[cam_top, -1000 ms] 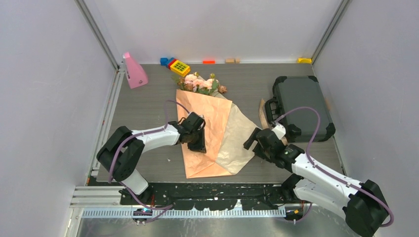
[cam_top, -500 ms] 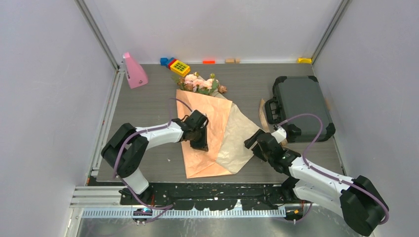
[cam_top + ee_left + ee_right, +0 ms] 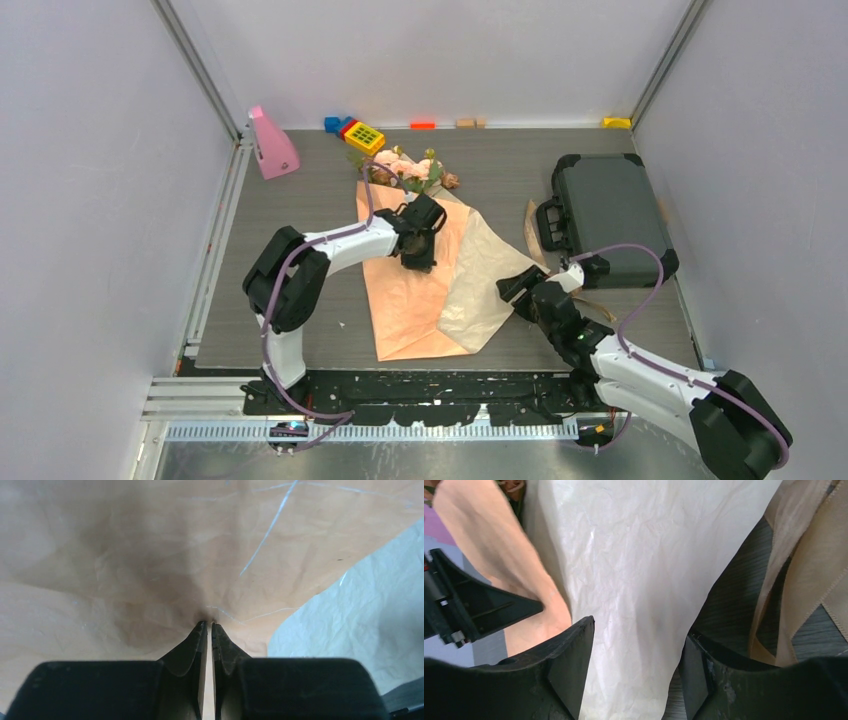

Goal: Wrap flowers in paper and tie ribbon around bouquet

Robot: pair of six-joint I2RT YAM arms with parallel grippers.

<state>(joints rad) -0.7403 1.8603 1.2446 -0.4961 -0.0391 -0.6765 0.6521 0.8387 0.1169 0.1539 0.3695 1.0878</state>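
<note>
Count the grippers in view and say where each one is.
2. The left gripper is shut, pinching the orange face of the paper mid-sheet. The right gripper is open, astride the paper's beige flap, beside the ribbon. None hidden.

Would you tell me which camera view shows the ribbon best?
The right wrist view: the ribbon fills its right side, close up. The top view shows just a small tan strip beside the case; the left wrist view shows none.

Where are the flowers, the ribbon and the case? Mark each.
flowers (image 3: pixel 405 170), top view, on the pink blooms.
ribbon (image 3: pixel 819 565), right wrist view, on a tan strip.
case (image 3: pixel 610 212), top view, middle of its lid.
</note>
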